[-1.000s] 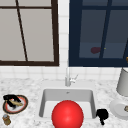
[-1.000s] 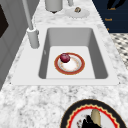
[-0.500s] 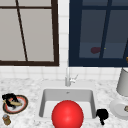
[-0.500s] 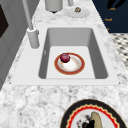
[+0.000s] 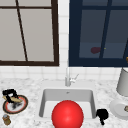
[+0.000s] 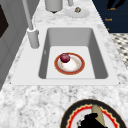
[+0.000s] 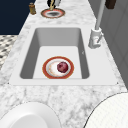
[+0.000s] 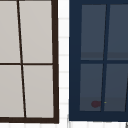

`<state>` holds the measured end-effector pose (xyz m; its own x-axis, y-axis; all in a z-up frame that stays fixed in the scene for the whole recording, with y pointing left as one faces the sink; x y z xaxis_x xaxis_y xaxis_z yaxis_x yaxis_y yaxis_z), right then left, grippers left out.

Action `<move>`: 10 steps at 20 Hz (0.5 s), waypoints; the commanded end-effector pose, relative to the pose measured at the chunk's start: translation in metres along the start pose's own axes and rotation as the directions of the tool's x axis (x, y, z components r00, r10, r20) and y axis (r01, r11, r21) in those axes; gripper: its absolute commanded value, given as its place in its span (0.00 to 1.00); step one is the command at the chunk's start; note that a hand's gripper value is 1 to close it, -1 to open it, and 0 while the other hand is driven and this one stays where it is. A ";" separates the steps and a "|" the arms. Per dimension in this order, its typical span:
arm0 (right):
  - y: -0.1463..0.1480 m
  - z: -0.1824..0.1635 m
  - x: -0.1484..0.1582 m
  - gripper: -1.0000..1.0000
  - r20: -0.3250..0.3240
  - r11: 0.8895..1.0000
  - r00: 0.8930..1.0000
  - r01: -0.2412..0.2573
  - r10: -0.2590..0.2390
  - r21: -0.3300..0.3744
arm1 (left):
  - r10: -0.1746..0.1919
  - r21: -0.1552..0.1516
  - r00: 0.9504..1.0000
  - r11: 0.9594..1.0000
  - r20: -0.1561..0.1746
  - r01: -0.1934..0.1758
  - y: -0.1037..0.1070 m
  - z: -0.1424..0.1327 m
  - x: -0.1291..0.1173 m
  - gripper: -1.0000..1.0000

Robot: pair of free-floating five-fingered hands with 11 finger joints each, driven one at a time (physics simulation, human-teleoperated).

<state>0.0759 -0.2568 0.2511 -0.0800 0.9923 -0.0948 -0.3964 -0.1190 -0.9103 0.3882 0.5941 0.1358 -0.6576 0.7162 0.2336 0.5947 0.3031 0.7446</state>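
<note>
My left hand hovers low over a black and red rimmed plate on the counter left of the sink, its fingers curled round a tan piece of food. The same hand and tan piece show at the bottom of the left side view, and the hand sits at the top of the right side view. My right hand hangs relaxed at the sink's front right corner, holding nothing. In the sink, a red-rimmed plate carries a dark red fruit.
A faucet stands behind the sink. A grey canister and a white plate stand on the right counter. A small brown jar sits near the left plate. A large red ball shows before the sink in the front view only.
</note>
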 end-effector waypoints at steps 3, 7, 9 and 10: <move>0.000 0.000 0.000 0.50 0.000 1.000 1.000 0.000 0.000 0.000 | 0.021 -0.015 0.998 1.000 0.057 -0.020 0.009 -0.029 -0.013 1.00; 0.000 0.000 0.000 0.50 0.000 1.000 1.000 0.000 0.000 0.000 | 0.013 -0.017 0.999 1.000 0.031 -0.013 0.012 -0.056 -0.029 1.00; 0.000 0.000 0.000 0.50 0.000 1.000 1.000 0.000 0.000 0.000 | 0.012 -0.022 1.000 1.000 0.003 -0.012 0.011 -0.066 -0.039 1.00; 0.000 0.000 0.000 0.50 0.000 1.000 1.000 0.000 0.000 0.000 | 0.011 -0.026 1.000 1.000 -0.001 -0.011 0.011 -0.071 -0.044 1.00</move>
<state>0.0759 -0.2568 0.2511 -0.0800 0.9923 -0.0948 -0.3964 -0.1190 -0.9103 0.3896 0.5411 0.1691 -0.6582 0.7150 0.2356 0.5948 0.3021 0.7450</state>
